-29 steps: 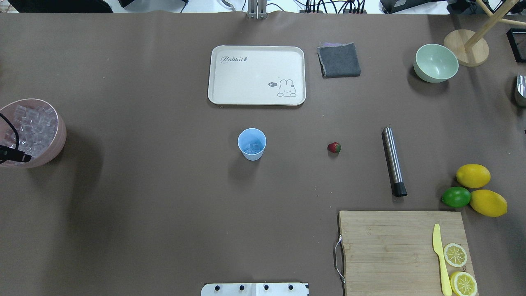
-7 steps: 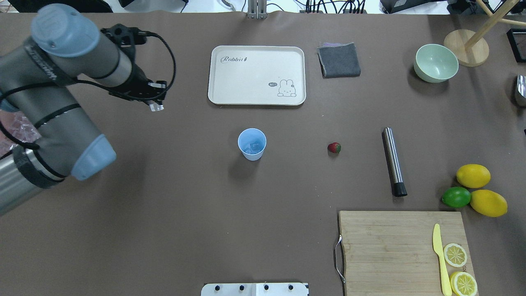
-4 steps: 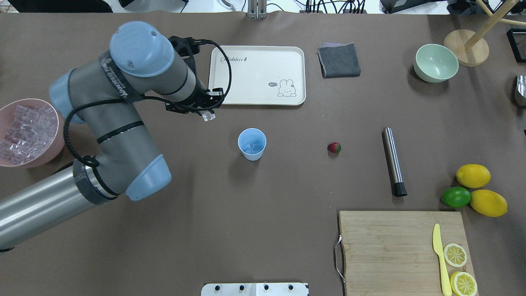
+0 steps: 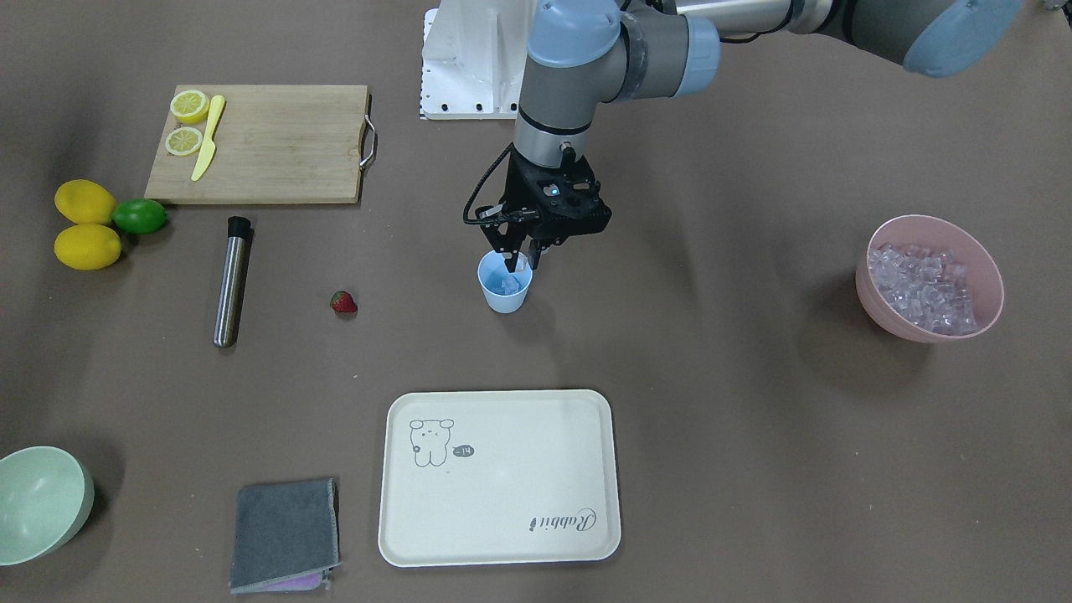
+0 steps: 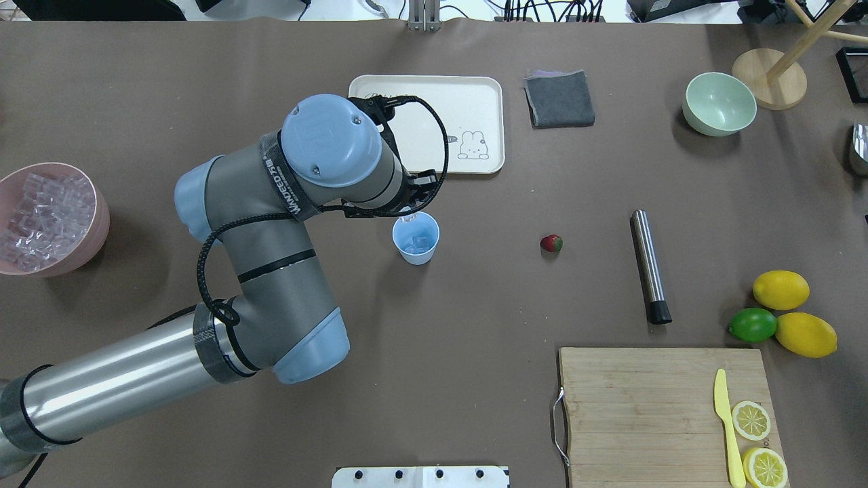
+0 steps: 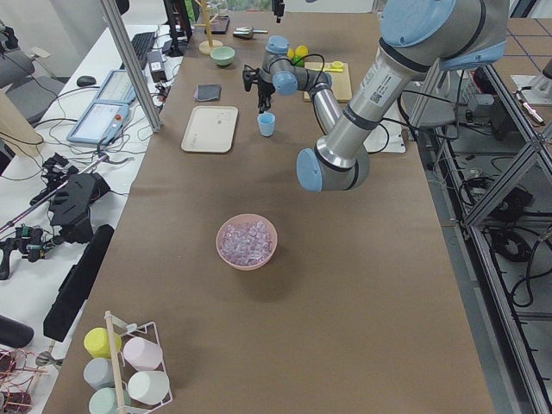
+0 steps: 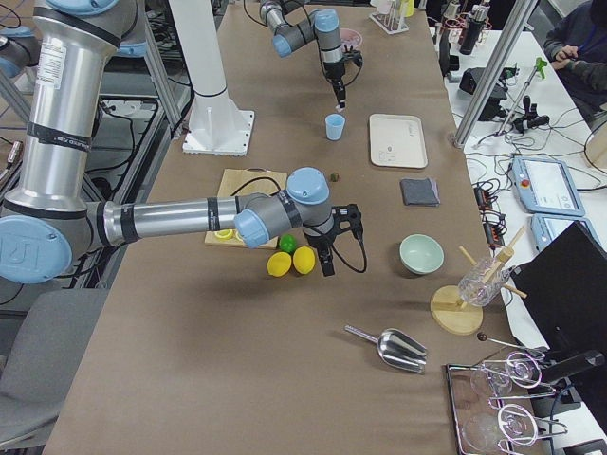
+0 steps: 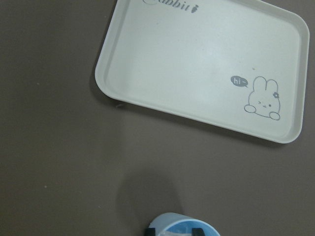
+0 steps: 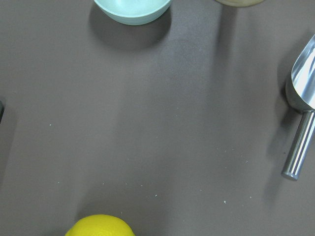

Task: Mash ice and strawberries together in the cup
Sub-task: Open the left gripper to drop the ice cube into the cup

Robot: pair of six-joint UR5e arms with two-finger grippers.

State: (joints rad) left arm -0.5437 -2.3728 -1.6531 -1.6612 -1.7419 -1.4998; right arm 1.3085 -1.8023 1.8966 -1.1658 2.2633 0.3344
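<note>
Left gripper (image 4: 520, 256): points straight down at mid-table, fingers nearly together, pinching one clear ice cube (image 4: 520, 265) between the tips.
Held cube: right at the mouth of the cup (image 5: 416, 238). Can't tell if it is below the rim or touching it.
Left wrist view: black fingertips (image 8: 197, 231) at the bottom edge, pale cube between them, blue cup rim directly under.
Cup: light blue, upright on the brown table cover, a few ice pieces (image 5: 420, 240) in the bottom.
Strawberry (image 5: 551, 243): lying on the table right of the cup, well apart, between the cup and the steel rod (image 5: 649, 268).
Ice supply: pink bowl (image 4: 930, 325) at the left end of the table, full of clear cubes (image 4: 921, 283), well apart from the cup.
Right gripper (image 7: 327, 265): seen in the right side view, well above the table just beside the lemons (image 5: 780, 289) and lime (image 5: 752, 324). It is wide open and empty.
Right wrist view: bare table, a lemon at the bottom edge, a metal scoop (image 9: 297, 147) at the right.
Tray (image 5: 475, 102): cream, on the far side of the cup.
Grey cloth (image 5: 559, 99): right of the tray.
Pale green bowl (image 5: 719, 103): far right.
Cutting board (image 5: 644, 407): near right, with lemon slices and a yellow knife on it.
</note>
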